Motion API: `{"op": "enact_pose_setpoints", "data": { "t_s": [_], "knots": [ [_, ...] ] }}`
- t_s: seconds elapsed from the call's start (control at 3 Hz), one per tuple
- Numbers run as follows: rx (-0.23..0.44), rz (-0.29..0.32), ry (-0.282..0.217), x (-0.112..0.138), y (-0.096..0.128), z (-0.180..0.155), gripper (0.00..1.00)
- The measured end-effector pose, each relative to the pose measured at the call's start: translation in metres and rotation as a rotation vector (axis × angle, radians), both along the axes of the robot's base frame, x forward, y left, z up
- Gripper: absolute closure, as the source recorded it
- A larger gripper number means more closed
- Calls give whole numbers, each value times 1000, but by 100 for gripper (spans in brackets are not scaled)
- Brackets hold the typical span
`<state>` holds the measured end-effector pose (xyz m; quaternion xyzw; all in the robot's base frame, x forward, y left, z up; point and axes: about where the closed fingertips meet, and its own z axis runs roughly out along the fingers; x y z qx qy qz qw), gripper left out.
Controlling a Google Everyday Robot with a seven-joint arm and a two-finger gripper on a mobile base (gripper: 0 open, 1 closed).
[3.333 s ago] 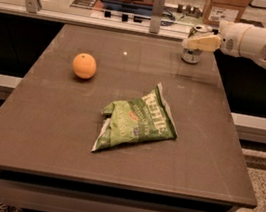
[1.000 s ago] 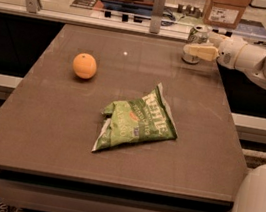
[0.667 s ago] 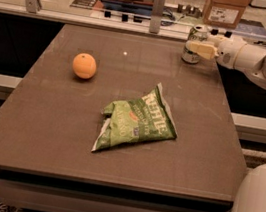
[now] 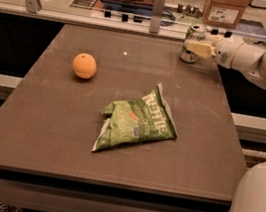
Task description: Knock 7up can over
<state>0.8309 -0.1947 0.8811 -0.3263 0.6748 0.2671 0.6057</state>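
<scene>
camera view: gripper at 7up can

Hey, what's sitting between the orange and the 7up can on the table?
Nothing: in the camera view only bare table runs from the orange to the 7up can. The pincer is at the can, near the table's far edge.

- Single view, set high over the near edge of the dark brown flat-topped counter, facing down and across to its far edge.
- Middle distance; the whole counter top is in frame.
- The cream-coloured claw sits at the far right corner.
</scene>
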Motion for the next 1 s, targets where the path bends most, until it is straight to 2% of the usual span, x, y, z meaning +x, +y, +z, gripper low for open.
{"op": "enact_pose_setpoints", "data": {
  "t_s": [0.33, 1.0],
  "knots": [
    [-11, 4, 9, 0, 4, 1, 100],
    [-107, -29, 62, -6, 2, 18, 100]
  ]
}}
